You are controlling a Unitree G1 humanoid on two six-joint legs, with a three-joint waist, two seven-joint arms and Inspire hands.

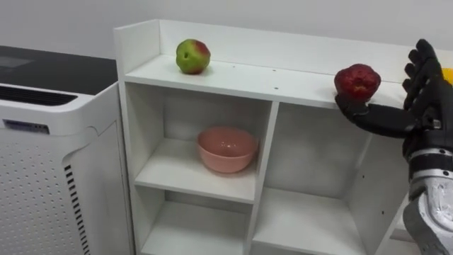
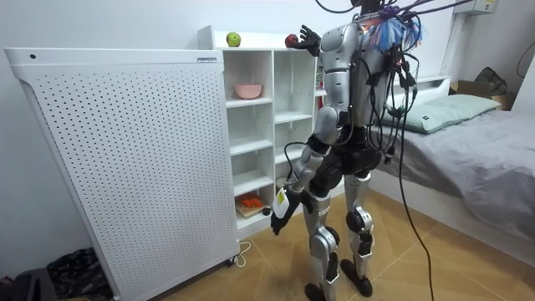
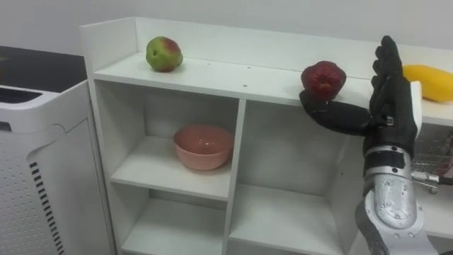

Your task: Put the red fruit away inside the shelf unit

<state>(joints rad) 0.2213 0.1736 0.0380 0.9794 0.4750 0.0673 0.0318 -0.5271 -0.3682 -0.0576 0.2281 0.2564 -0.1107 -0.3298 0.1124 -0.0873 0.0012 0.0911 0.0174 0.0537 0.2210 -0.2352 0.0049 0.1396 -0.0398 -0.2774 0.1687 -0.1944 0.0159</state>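
The task looks to be mid-course. 3 fruits lie on the top shelf of the closet (image 3: 233, 74). A green apple (image 3: 163, 54) is far to the left of the right robot hand (image 3: 391, 106), a red apple (image 3: 323, 78) is just left of it, and a yellow fruit (image 3: 427, 73) is just beyond it on the right. A pink bowl (image 3: 204, 146) stands in the compartment below and to the left of the hand, and it appears empty. If the fruit is meant for the bowl or a lower shelf, most of the work is left. If the top shelf is the goal, little remains beyond settling the red apple.

The right robot hand is apart: its fingers stand straight up and its thumb stretches left under the front of the red apple. I cannot tell whether the thumb touches the fruit. Nothing is clamped. The left robot hand (image 2: 277, 213) hangs low by the hip in the room view, idle.

The red apple sits at the shelf's front lip, above the thumb. It is dark red, rounded and slightly lumpy, with a dull sheen. So near the edge, it would likely roll off at a nudge.
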